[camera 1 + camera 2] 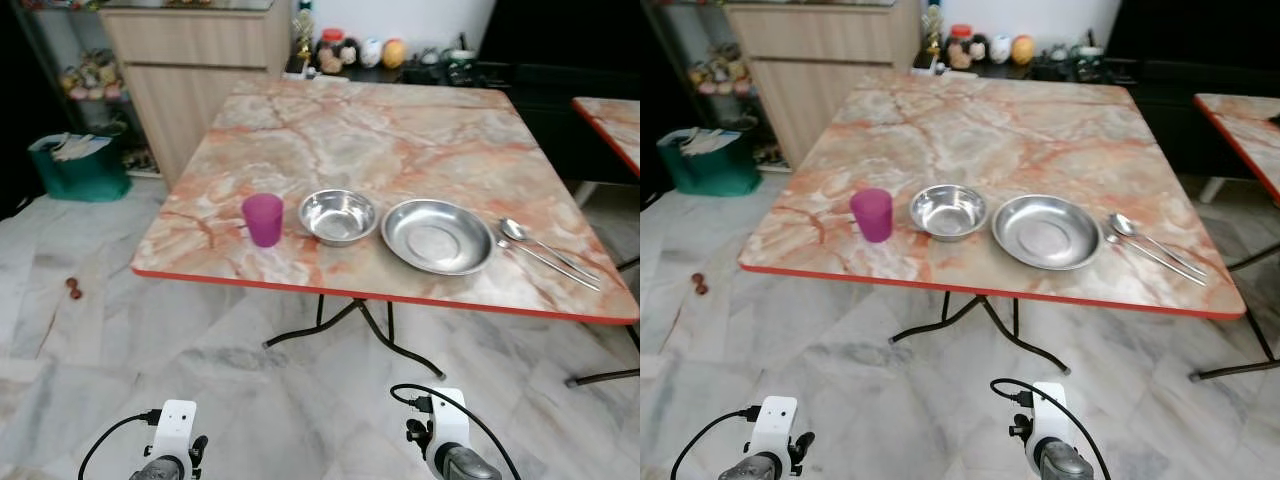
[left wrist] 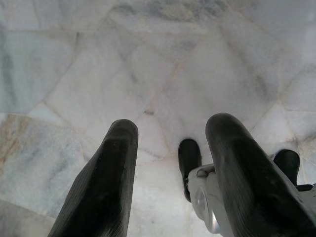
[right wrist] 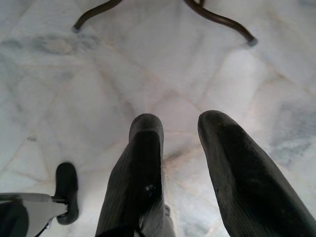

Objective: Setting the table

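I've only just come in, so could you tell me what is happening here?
The robot stands facing a marble-topped table with both arms low over the floor, handling nothing; left gripper and right gripper have open, empty jaws. Along the table's near edge sit a purple cup, a steel bowl, a steel plate and spoons.

Marble-pattern square table (image 1: 380,140) with red edge, black metal legs (image 1: 355,325) on pale marble floor (image 1: 300,400). Four groups sit in a row along the near edge, from 9 to 3 o'clock: purple cup (image 1: 263,219), upright; small steel bowl (image 1: 338,216) just beside it; wider steel plate (image 1: 437,236) touching or nearly touching the bowl; then spoon (image 1: 535,241) and a second utensil (image 1: 545,263), lying side by side, angled toward 4 o'clock. Far half of the tabletop is bare. Second matching table (image 1: 612,125) edge at 2 o'clock.
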Motion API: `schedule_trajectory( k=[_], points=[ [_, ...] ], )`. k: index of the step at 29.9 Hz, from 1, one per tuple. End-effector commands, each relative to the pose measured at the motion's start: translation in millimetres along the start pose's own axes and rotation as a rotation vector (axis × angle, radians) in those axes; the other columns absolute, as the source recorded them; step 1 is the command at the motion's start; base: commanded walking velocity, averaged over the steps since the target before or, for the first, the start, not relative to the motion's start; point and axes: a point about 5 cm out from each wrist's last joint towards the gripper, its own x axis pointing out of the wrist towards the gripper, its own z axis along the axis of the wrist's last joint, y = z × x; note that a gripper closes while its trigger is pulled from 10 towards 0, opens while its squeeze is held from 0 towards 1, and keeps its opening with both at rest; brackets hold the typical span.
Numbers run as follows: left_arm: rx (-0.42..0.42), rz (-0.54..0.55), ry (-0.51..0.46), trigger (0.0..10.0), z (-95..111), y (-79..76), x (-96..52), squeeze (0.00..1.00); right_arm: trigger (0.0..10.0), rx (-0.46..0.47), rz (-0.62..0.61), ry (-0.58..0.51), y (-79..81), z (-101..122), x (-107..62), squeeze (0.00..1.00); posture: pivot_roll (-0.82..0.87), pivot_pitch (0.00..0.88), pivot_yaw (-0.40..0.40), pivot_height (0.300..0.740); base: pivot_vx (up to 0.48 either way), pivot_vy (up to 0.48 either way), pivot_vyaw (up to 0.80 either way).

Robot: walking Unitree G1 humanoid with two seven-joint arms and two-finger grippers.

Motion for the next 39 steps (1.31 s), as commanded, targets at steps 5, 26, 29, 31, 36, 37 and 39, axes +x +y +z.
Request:
schedule_trajectory(
  k=[5, 26, 29, 31, 36, 37, 39],
  points=[
    [0.015, 0.004, 0.015, 10.0, -2.9, 2.1, -0.6, 0.00, 10.0, -0.006, 0.007, -0.002, 1.1, 1.4, 0.3, 0.00, 0.06, 0.000, -0.058, 0.740, 0.000, -0.097, 0.00],
    [0.018, 0.006, 0.021, 10.0, -4.5, 2.4, -0.9, 0.00, 10.0, -0.007, 0.009, -0.004, 1.2, 2.1, 0.4, 0.00, 0.06, 0.000, -0.059, 0.740, 0.000, -0.046, 0.00],
    [0.018, 0.007, 0.022, 10.0, -4.7, 2.4, -0.9, 0.00, 10.0, -0.007, 0.009, -0.005, 1.1, 2.1, 0.4, 0.00, 0.06, 0.000, -0.060, 0.740, 0.000, -0.353, 0.00],
    [0.017, 0.008, 0.022, 10.0, -4.8, 2.5, -1.0, 0.00, 10.0, -0.007, 0.009, -0.005, 1.1, 2.1, 0.4, 0.00, 0.06, 0.000, -0.060, 0.740, 0.000, -0.352, 0.00],
    [0.009, 0.009, 0.025, 10.0, -5.9, 2.4, -1.2, 0.00, 10.0, -0.004, 0.009, -0.008, 1.1, 2.2, 0.4, 0.00, 0.06, 0.000, -0.060, 0.740, 0.000, 0.000, 0.00],
    [0.008, 0.009, 0.027, 10.0, -6.1, 2.3, -1.2, 0.00, 10.0, -0.004, 0.009, -0.009, 1.0, 2.3, 0.4, 0.00, 0.06, 0.000, -0.060, 0.740, 0.000, 0.000, 0.00],
    [0.009, 0.009, 0.027, 10.0, -6.1, 2.2, -1.2, 0.00, 10.0, -0.003, 0.008, -0.010, 0.9, 2.4, 0.3, 0.00, 0.06, 0.000, -0.060, 0.740, 0.000, 0.000, 0.00]
  ],
)
